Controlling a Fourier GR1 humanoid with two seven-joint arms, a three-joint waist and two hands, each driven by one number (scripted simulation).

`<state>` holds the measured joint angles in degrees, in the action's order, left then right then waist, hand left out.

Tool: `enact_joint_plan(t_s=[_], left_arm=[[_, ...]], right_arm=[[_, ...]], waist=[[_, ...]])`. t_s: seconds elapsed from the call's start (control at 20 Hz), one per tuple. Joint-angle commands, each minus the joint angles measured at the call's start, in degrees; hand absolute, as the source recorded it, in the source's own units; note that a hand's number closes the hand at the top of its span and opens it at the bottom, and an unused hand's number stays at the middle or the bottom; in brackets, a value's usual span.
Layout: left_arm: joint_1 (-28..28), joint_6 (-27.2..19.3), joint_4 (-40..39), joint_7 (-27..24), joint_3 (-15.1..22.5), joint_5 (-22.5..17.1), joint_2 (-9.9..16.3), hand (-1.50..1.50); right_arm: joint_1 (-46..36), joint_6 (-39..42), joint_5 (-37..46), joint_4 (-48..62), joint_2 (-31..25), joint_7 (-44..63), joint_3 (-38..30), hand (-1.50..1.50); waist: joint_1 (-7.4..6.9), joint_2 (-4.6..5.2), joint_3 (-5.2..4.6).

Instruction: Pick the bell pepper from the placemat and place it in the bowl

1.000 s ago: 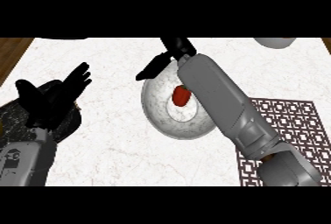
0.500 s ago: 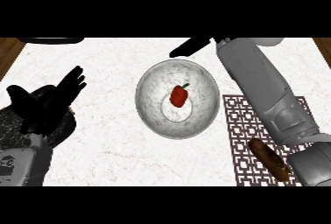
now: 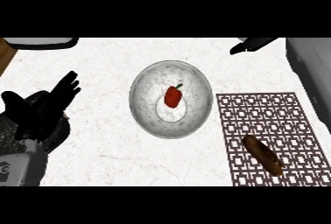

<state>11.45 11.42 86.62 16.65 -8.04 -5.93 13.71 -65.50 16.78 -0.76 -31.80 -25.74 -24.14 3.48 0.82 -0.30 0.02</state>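
The red bell pepper (image 3: 172, 96) lies in the middle of the grey bowl (image 3: 145, 111) on the white bench (image 3: 110, 148); the left hand (image 3: 40, 111) rests at the left edge, fingers straight, holding nothing; the right hand (image 3: 251, 44) shows at the top right, fingers extended and empty; a brown item (image 3: 262, 155) lies on the patterned placemat (image 3: 271, 113) just beside the bowl.
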Motion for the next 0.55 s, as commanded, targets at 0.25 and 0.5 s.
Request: enact_joint_plan(t_s=[0.25,0.5], left_arm=[[-3.7,0.5,0.8,-1.3,-0.7,0.0,0.1,0.0],[-3.2,-0.6,3.4,-0.2,-0.3,0.6,-0.1,0.0]], right_arm=[[14.5,27.4,-13.5,-10.6,-10.6,-5.1,-6.3,-1.5],[28.6,32.6,-15.9,-19.7,-17.2,-10.7,-7.7,1.5]], waist=[[1.5,-0.59,-0.01],[1.38,-0.36,0.03]])
